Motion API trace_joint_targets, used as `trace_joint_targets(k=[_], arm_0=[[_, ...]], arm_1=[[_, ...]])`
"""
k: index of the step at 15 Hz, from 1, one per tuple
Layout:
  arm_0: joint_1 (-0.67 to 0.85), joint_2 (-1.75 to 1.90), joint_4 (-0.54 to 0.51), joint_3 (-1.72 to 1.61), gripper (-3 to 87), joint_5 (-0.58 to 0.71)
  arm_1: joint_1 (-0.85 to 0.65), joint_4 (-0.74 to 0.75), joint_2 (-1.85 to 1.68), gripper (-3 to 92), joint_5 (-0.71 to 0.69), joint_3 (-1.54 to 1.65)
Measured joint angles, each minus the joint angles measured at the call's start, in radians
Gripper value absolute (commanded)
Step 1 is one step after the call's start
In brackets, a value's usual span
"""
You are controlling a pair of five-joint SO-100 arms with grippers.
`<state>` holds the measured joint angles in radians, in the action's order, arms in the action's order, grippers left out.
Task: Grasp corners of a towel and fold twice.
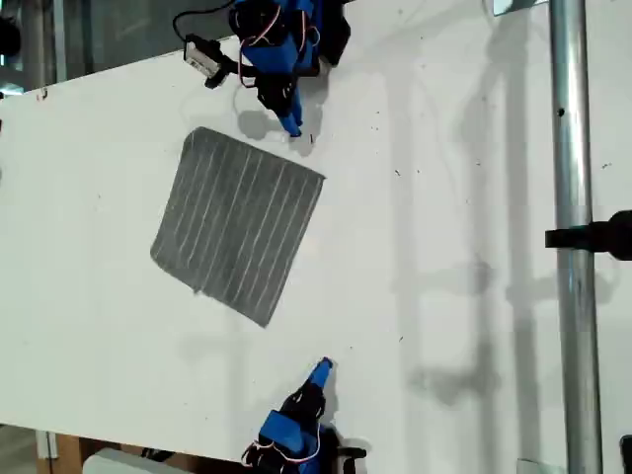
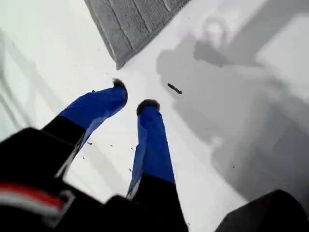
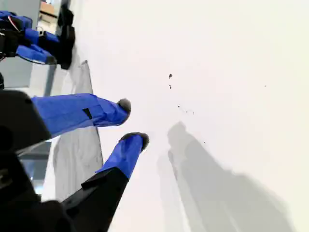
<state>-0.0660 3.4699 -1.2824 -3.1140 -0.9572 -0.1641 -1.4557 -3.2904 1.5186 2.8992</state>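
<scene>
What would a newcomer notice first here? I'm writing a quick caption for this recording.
The dark grey striped towel lying flat and askew on the white table, left of centre in the exterior view. Next, two blue arms facing across it: my first gripper open near a towel corner, my second gripper open over bare table.

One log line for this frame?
phase: pre-grasp | towel: flat, unfolded | my first claw: open, empty, near a corner | my second claw: open, empty, off towel
</scene>
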Motion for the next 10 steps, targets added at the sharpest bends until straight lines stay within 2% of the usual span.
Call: trace_joint_targets(k=[1, 2, 3, 4, 10], arm_0=[[0.000, 0.000, 0.000, 0.000, -1.5, -0.011], [0.095, 0.000, 0.000, -0.002, -1.5, -0.126], [0.193, 0.000, 0.000, -0.002, -1.5, -0.305], [0.224, 0.000, 0.000, -0.006, -1.5, -0.393], [0.232, 0.002, 0.000, -0.006, -1.5, -0.442]], arm_1=[[0.011, 0.000, 0.000, -0.2, 0.006, 0.000], [0.029, -0.002, 0.000, -0.2, 0.029, 0.000], [0.021, -0.002, 0.000, -0.2, 0.032, 0.000], [0.026, -0.002, 0.000, -0.2, 0.032, 0.000], [0.029, -0.002, 0.000, -0.2, 0.032, 0.000]])
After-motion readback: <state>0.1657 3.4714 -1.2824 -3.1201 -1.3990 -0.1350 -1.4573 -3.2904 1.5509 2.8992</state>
